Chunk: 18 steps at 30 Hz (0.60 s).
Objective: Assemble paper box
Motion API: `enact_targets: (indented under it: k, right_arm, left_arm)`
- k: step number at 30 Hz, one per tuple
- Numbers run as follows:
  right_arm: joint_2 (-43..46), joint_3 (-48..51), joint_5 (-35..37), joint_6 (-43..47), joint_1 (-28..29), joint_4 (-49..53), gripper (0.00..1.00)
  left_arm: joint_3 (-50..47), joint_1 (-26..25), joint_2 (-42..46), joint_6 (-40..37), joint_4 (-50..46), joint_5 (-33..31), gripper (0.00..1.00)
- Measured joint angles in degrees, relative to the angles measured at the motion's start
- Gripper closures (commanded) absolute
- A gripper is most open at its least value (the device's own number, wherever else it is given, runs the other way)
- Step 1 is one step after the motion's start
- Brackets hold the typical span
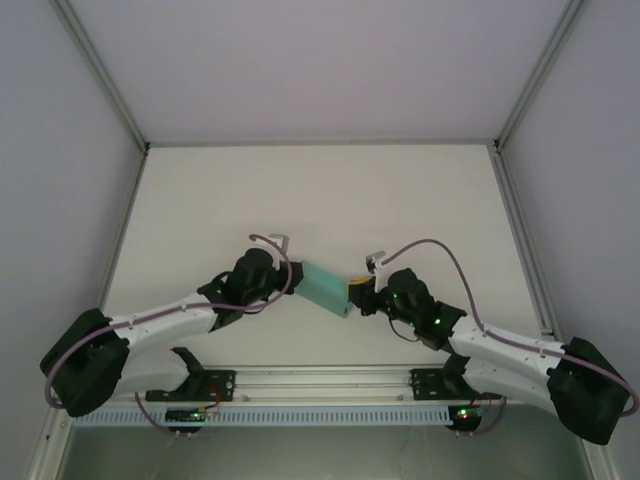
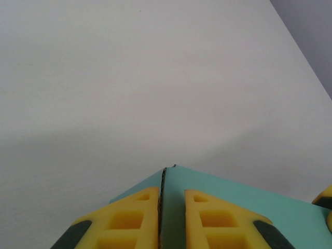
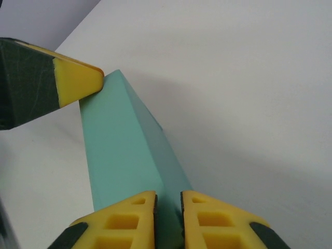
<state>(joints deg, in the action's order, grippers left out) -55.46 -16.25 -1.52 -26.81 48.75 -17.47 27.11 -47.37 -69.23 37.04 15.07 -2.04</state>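
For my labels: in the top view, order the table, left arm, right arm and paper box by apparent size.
1. Table
2. Left arm and right arm: they look alike, so they are left unranked
3. Paper box, smallest

I read no text, labels, brands or numbers anywhere; the paper box (image 1: 326, 288) shows no print I can make out.

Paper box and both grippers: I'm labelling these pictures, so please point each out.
paper box (image 1: 325, 287), top external view, middle of its teal top face.
left gripper (image 2: 171, 194), left wrist view, between its yellow fingertips.
right gripper (image 3: 168, 196), right wrist view, between its yellow fingertips.
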Motion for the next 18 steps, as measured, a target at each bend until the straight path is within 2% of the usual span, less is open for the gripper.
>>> enact_targets:
  k: [2,6,9,11,14,18]
  right_arm:
    - [-0.3,0.2,0.8,1.2,0.2,-0.9,0.89]
    - [-0.4,1.0,1.6,2.6,0.6,-2.6,0.90]
    - [-0.5,1.2,2.1,3.3,1.0,-3.2,0.79]
    - [-0.6,0.7,2.1,3.7,1.4,-2.3,0.66]
    - [-1.0,-2.3,2.0,4.2,1.9,2.9,0.54]
    - [-1.4,-7.3,1.7,4.4,2.2,12.0,0.47]
  left_arm:
    - [0.0,0.0,0.0,0.1,0.0,-0.3,0.92]
    - [0.0,0.0,0.0,0.1,0.0,-0.5,0.94]
    - [0.0,0.0,0.2,0.1,-0.2,-0.6,0.80]
    - [0.1,0.0,0.4,0.0,-0.7,-0.4,0.74]
    - [1.3,-0.3,1.4,0.0,-3.8,-0.4,0.58]
    - [3.8,-0.3,1.3,0.5,-8.9,-1.6,0.47]
